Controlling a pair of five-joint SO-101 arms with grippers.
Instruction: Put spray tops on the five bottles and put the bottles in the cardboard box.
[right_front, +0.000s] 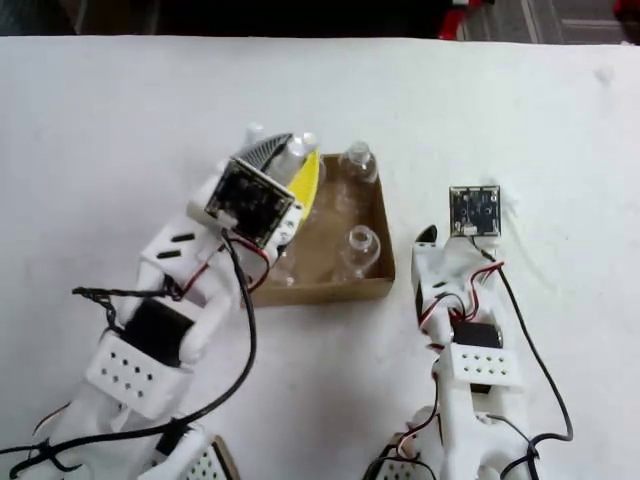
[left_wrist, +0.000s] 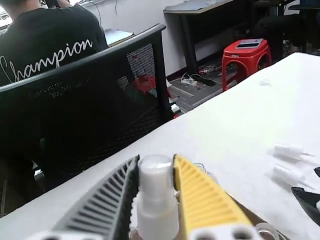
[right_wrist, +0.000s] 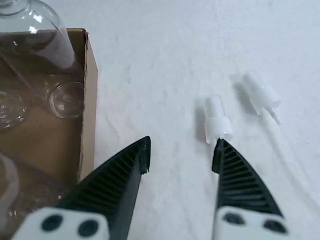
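High view: left gripper (right_front: 288, 165) above the cardboard box (right_front: 340, 291), far-left corner; clear bottles (right_front: 358, 250) upright inside. Right gripper (right_front: 436, 236) just right of the box.
Left wrist view: grey and yellow fingers pinch a white spray top (left_wrist: 155, 192).
Right wrist view: jaws spread; two loose spray tops (right_wrist: 217, 120) on the table (right_wrist: 175, 60), nearer one at a fingertip.

High camera looks down over the table (right_front: 520, 110); wrist cameras sit close, both catching the loose spray tops (left_wrist: 289, 150).
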